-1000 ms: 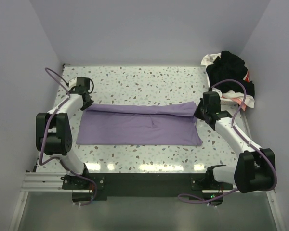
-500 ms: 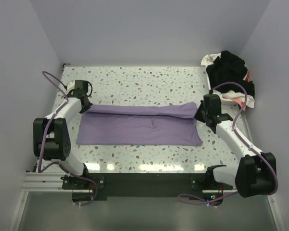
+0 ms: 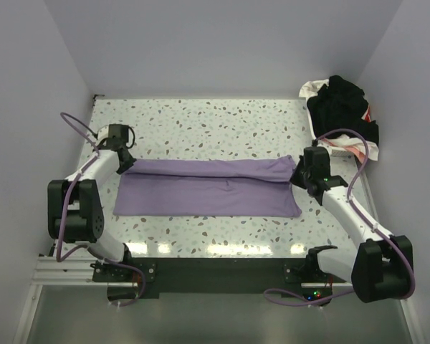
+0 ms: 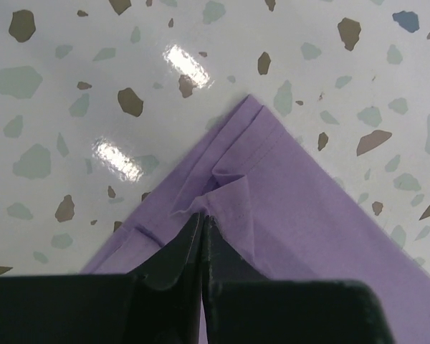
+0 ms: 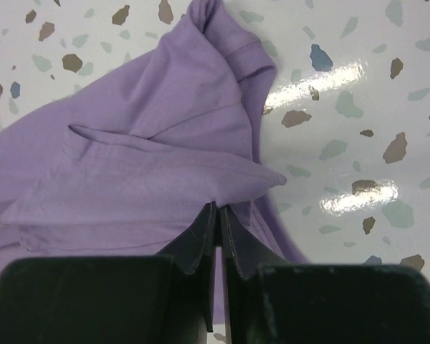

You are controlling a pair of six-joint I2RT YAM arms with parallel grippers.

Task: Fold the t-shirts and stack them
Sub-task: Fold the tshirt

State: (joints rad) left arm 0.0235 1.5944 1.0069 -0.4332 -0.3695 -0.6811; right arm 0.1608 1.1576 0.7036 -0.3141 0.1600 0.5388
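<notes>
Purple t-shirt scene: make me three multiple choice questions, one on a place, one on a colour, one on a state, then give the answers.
1. Where is the heap of clothes?
A. by the far right corner of the table
B. at the far left corner
C. between the arm bases
2. What colour is the t-shirt spread between the arms?
A. black
B. lilac-purple
C. white
3. How is the left tool?
A. wide open in the air
B. shut on a black garment
C. shut on the t-shirt's corner
Answers: 1 A, the top view shows the heap far right; 2 B, the flat cloth is lilac; 3 C, the left wrist view shows it closed, pinching the hem.
</notes>
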